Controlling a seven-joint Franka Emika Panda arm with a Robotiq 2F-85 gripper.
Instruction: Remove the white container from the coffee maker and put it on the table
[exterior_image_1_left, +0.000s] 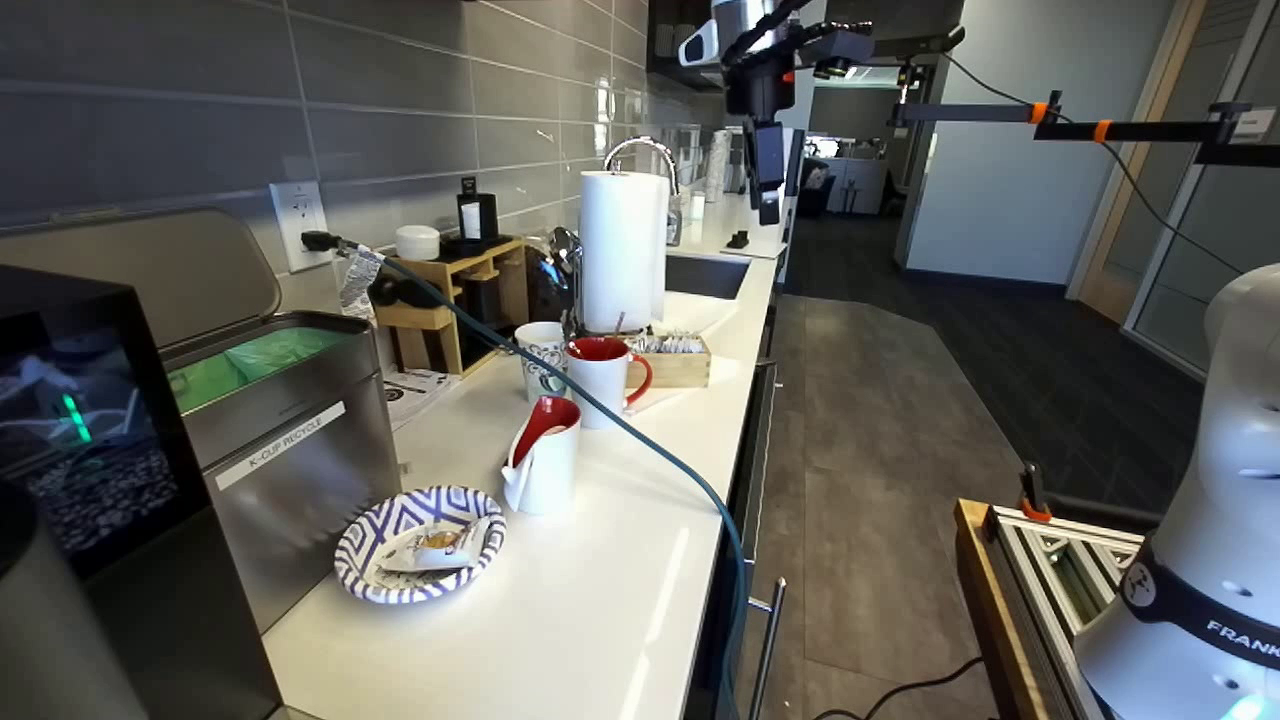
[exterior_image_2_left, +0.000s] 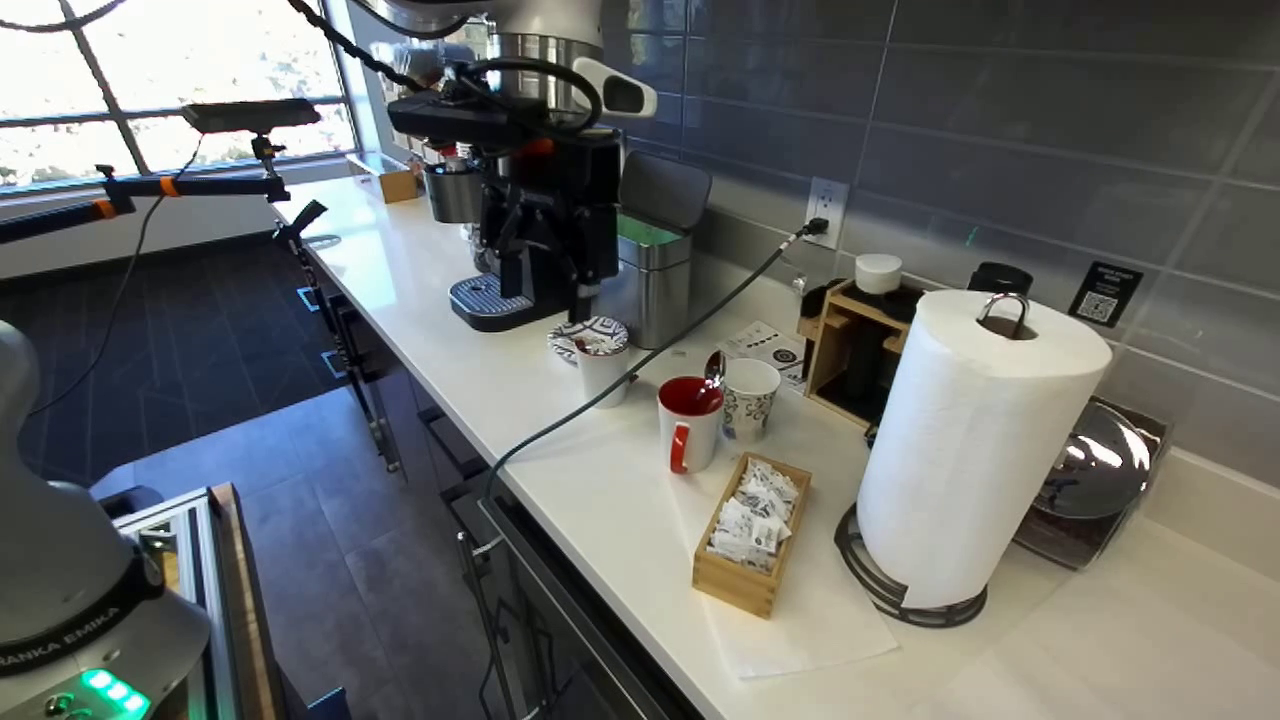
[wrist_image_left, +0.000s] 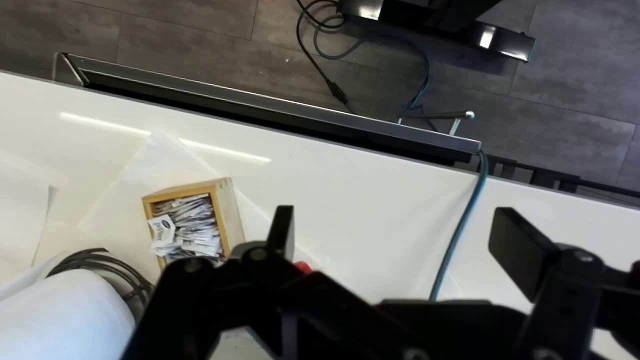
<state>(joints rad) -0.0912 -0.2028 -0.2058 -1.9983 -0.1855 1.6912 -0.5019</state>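
Observation:
The coffee maker (exterior_image_1_left: 115, 450) is a big black machine with a teal-green glow on its screen, cut off at the left of an exterior view. In an exterior view its drip tray (exterior_image_2_left: 492, 300) shows, while much of its body is hidden behind my gripper. I cannot make out which thing is the white container. The table is a cream-white countertop (exterior_image_1_left: 600, 610), also in the wrist view (wrist_image_left: 360, 195). My gripper (wrist_image_left: 397, 235) is open and empty, high above the counter. It shows in both exterior views (exterior_image_1_left: 768, 185) (exterior_image_2_left: 548, 285).
A blue cable (exterior_image_1_left: 640, 435) crosses above the counter from the wall outlet to the front edge. A blue-patterned plate (exterior_image_1_left: 360, 550), red-lined mugs (exterior_image_1_left: 597, 385), a packet box (exterior_image_2_left: 740, 580), a paper roll (exterior_image_2_left: 970, 470) and a steel bin (exterior_image_1_left: 300, 480) stand along it.

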